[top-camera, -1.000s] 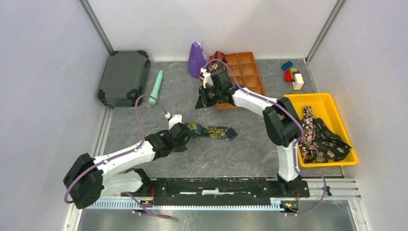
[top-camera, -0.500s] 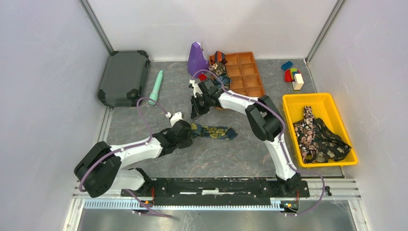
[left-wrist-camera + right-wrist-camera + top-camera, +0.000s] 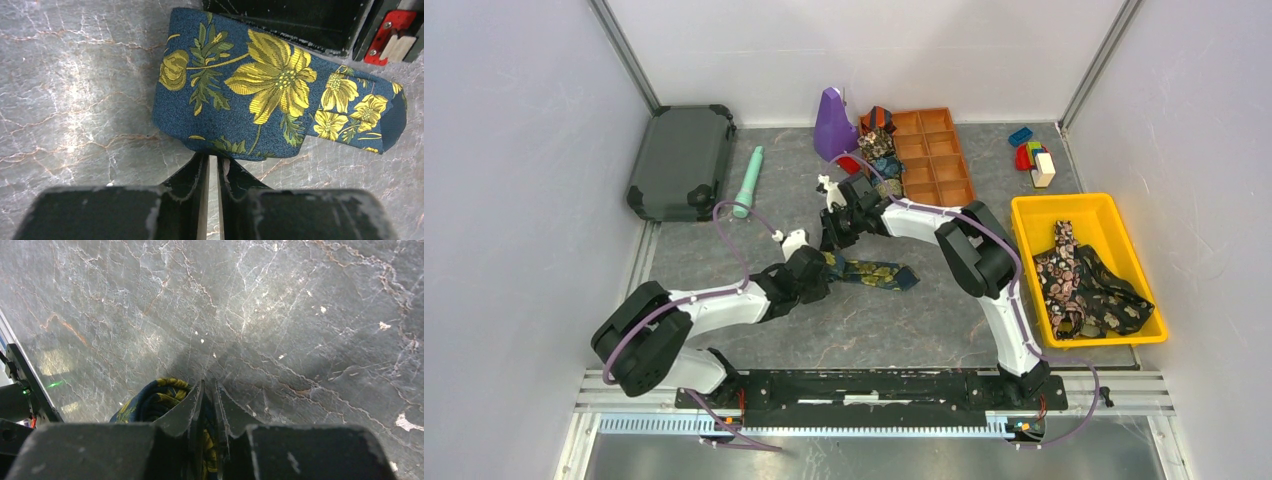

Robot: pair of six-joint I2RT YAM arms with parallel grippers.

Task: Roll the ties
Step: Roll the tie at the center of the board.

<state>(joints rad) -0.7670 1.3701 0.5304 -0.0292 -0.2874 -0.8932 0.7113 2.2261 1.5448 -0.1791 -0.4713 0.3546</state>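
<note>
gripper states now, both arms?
Left gripper: closed, pinching the tie at its edge.
Right gripper: closed on the same tie.

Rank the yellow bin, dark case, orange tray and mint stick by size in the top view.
1. Yellow bin
2. Dark case and orange tray: too alike to split, and the tray is partly covered
3. Mint stick

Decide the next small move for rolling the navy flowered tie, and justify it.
Probably the right gripper should open and take the folded end of the navy tie: its jaws are nearly shut right beside the fold, the left gripper seems to pinch its edge, and the tail lies flat, unrolled.
</note>
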